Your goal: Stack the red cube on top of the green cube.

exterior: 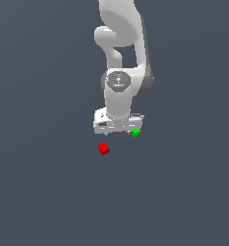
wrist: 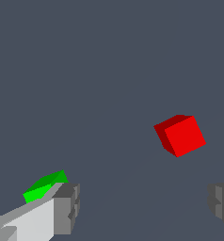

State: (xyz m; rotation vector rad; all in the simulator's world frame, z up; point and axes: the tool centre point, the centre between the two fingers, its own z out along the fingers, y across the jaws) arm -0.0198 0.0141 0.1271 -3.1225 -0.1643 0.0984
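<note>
Closest to the wrist camera are the two grey fingertips [wrist: 67,207] of the gripper [wrist: 144,204], one at each lower side of the picture and both cut off by its edges. They stand wide apart with only bare floor between them, so the pincer is open and holds nothing. One finger's pale body hides part of the green cube [wrist: 44,185]; only a wedge of its top and one side shows past the pad. Whether the finger touches that cube I cannot tell.

The red cube [wrist: 180,135] sits in plain view out ahead of the fingers, turned at an angle to them, with none of it covered.

From the exterior view, the white arm [exterior: 121,57] comes down from above, its upper links cut off by the top of the frame. The wrist points straight down and the gripper [exterior: 117,129] hangs low over the dark grey floor [exterior: 39,192]. The fingers themselves are hard to make out there, a blur under the white hand. The green cube [exterior: 135,133] peeks out at the hand's lower corner on the exterior view's right. The red cube [exterior: 104,149] lies apart from it, nearer the camera and toward the exterior view's left, on the floor and well clear of the hand.
</note>
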